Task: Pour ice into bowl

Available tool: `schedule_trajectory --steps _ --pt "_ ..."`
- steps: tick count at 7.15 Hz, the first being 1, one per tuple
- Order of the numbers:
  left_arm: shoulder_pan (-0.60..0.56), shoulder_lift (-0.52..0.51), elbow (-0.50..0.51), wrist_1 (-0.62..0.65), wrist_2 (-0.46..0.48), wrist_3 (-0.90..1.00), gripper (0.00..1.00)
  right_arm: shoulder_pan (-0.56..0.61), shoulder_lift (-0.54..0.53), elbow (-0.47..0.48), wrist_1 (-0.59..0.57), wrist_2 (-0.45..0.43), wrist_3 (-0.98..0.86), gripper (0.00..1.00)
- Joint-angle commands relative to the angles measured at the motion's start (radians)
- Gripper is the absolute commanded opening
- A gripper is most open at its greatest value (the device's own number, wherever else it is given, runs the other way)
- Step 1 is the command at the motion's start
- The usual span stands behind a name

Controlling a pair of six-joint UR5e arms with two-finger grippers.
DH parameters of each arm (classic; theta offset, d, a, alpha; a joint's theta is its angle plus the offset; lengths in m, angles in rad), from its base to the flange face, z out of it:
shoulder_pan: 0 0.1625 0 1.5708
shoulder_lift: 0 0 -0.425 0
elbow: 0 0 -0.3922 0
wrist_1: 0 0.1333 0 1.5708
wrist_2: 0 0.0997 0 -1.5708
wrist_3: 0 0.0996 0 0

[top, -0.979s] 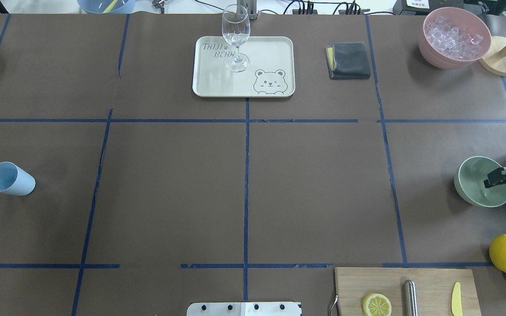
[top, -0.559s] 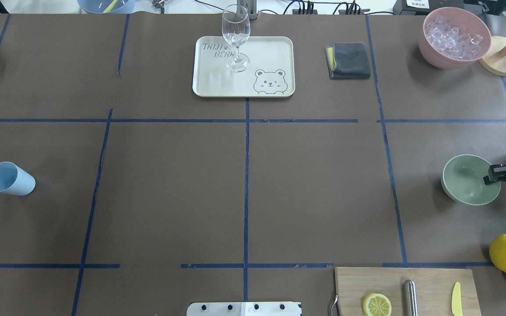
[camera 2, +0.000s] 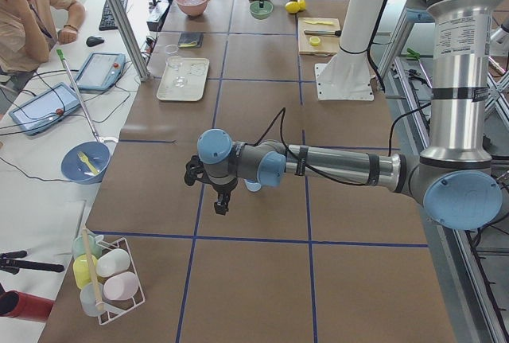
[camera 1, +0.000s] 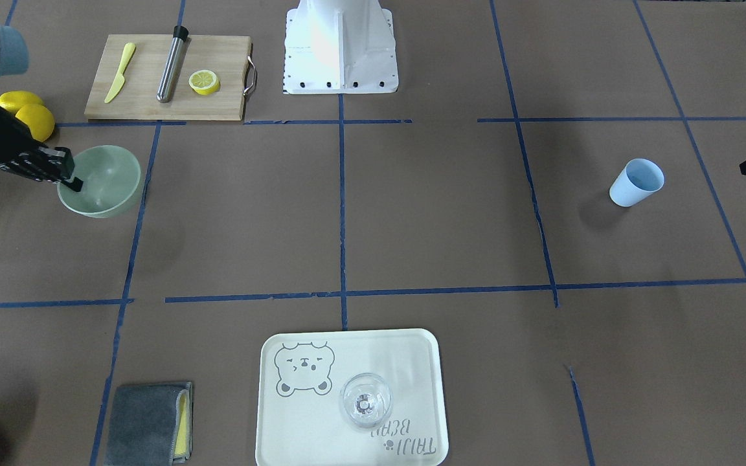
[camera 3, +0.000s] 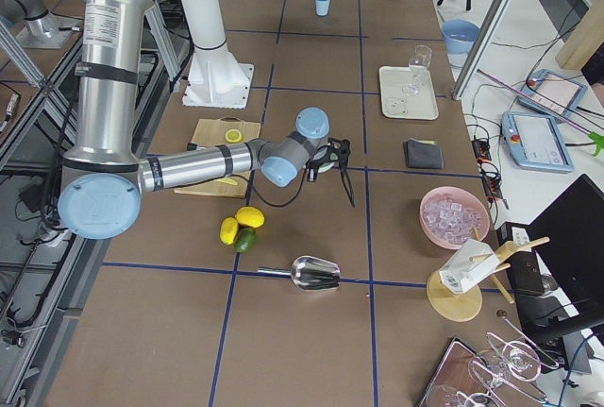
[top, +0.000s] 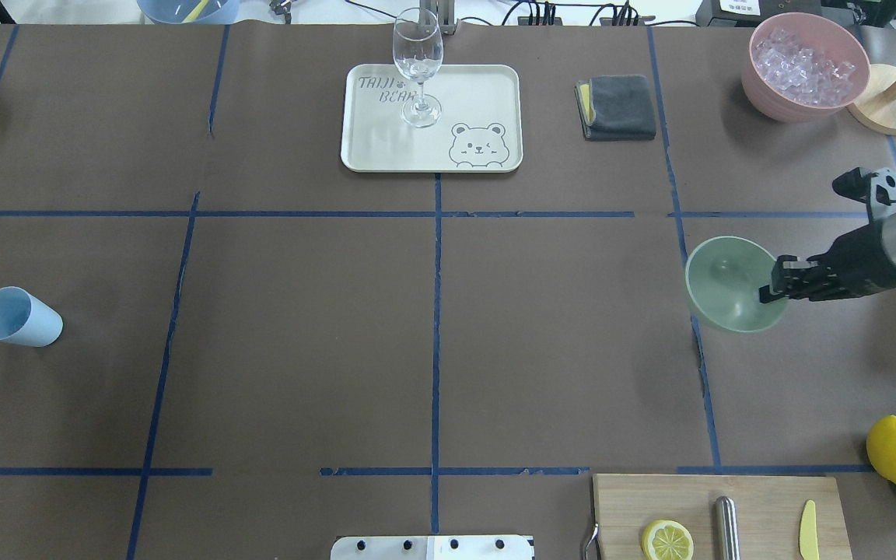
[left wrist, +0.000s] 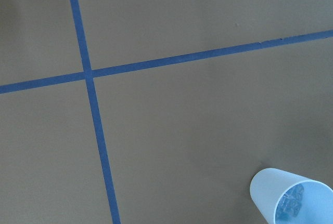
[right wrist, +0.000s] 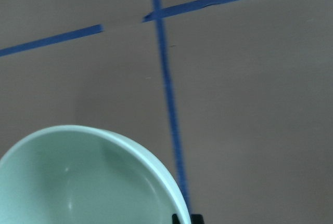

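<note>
Mint-green bowl (top: 728,281): on the right side of the worktop (top: 300,350), over a blue tape line. It looks lifted clear and slightly tipped, with its mouth up. The right wrist view shows it empty.
Right jaws: closed narrow on the bowl's rim, seemingly with one finger inside the wall and one outside. We read this as a carrying pinch that leaves the mouth free to take the pour.
Right arm (top: 883,253): reaches in from the right edge, holding the bowl out ahead of it, toward the middle.
Ice (left wrist: 291,203): a few small clear cubes lying at the bottom of the light blue cup (top: 16,317).
Light blue cup: stands mouth up at the far left of the worktop, well apart from the bowl, and nothing grips it.
Left jaws: near the cup but off to its side. We cannot tell whether they stand wide or narrow.
Why so: we judge the bowl needs to sit closer to the cup so that the left arm (camera 2: 334,164) can tip the ice into it.
Progress: early, with no ice in the bowl yet.
Risk: the smooth bowl is held at one point only and could swing or slip.
Pink bowl (top: 804,66): heaped with ice in the far right corner, and not the target.
</note>
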Motion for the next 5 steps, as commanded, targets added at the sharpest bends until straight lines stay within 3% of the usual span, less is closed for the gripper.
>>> schedule_trajectory --steps 1,2,4,5 --pt "0.009 -0.004 0.001 -0.029 0.001 -0.001 1.00 -0.212 0.170 0.012 -0.003 -0.103 0.273 0.00" --pt "0.015 -0.003 0.005 -0.129 0.003 -0.007 1.00 -0.316 0.242 0.010 -0.045 -0.198 0.346 0.00" --pt "0.076 -0.003 0.001 -0.260 0.006 -0.002 1.00 -0.433 0.533 0.008 -0.430 -0.310 0.391 0.00" --pt "0.100 -0.004 0.022 -0.366 0.006 -0.007 1.00 -0.478 0.591 -0.006 -0.516 -0.396 0.394 0.00"
